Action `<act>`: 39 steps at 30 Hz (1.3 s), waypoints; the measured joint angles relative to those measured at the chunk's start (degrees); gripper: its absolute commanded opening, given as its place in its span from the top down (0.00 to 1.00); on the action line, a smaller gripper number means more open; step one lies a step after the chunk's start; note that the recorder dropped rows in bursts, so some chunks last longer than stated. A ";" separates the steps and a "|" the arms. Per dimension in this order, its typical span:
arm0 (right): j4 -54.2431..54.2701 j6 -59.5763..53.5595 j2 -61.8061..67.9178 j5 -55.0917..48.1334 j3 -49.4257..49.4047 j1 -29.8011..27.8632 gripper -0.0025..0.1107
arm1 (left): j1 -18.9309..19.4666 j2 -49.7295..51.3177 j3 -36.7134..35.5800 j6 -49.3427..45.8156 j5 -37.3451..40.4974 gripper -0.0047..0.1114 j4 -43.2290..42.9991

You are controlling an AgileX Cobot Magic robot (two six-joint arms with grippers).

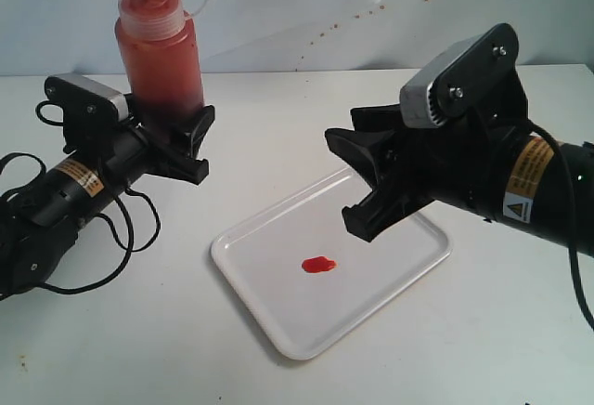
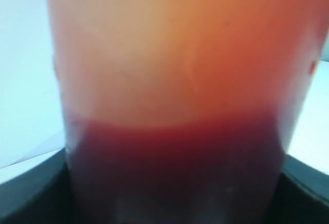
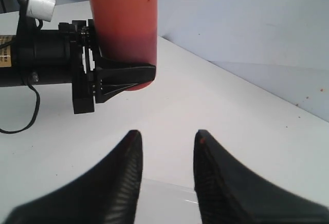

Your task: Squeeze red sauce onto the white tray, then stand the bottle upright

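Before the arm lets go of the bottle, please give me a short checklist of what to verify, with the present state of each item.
1. Sauce on the tray: ok, one red blob lies near its middle.
2. Bottle upright: ok, nozzle points up.
3. Left gripper holds the bottle: ok, clamped near its base.
4. Bottle base resting on the table: no, the gripper holds it well above the table.
5. Right gripper clear of the bottle: ok, it is empty, jaws apart, over the tray's far side.
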State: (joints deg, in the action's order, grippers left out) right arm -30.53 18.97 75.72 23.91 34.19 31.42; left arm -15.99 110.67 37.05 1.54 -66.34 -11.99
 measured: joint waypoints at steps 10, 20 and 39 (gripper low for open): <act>0.00 0.00 -0.61 -2.58 0.00 0.00 0.98 | 0.00 3.65 3.31 0.00 -0.86 0.96 1.26; 2.55 2.09 -14.32 -4.16 -6.23 0.00 0.98 | 0.00 12.12 8.03 1.27 -0.08 0.96 1.39; 3.03 9.16 -64.55 -6.83 -33.79 0.00 0.98 | 0.00 12.49 8.67 3.01 -0.05 0.96 4.50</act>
State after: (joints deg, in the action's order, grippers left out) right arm -27.50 28.13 11.18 17.08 0.40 31.42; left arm -15.99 123.16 45.72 4.55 -66.40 -7.50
